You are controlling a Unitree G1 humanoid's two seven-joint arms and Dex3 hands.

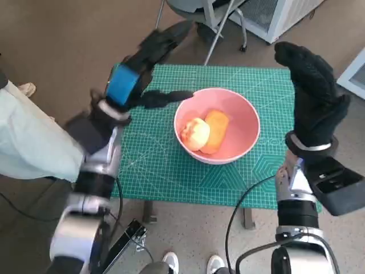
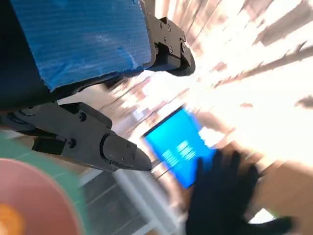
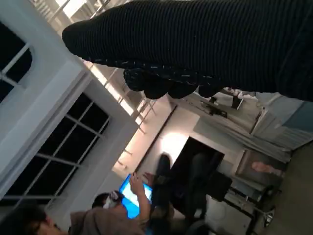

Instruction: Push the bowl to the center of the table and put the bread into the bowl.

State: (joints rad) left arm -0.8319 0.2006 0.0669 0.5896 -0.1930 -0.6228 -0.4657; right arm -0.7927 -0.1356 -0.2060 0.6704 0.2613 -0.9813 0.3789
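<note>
A pink bowl (image 1: 242, 123) stands near the middle of the green mat (image 1: 165, 171), and its rim (image 2: 29, 196) shows in the left wrist view. Inside it lie an orange piece of bread (image 1: 215, 130) and a pale round bun (image 1: 194, 133). My left hand (image 1: 145, 63) hangs raised over the table's far left, fingers spread, holding nothing, with its thumb near the bowl's left rim. My right hand (image 1: 311, 91) is lifted upright to the right of the bowl, fingers straight, empty. The gloved right hand (image 2: 230, 196) also appears blurred in the left wrist view.
A chair base (image 1: 219, 23) and a white cabinet (image 1: 279, 14) stand beyond the table's far edge. A person's pale sleeve (image 1: 28, 137) is at the left and shoes (image 1: 191, 264) show below the near edge. People by a blue screen (image 3: 132, 193) appear in the right wrist view.
</note>
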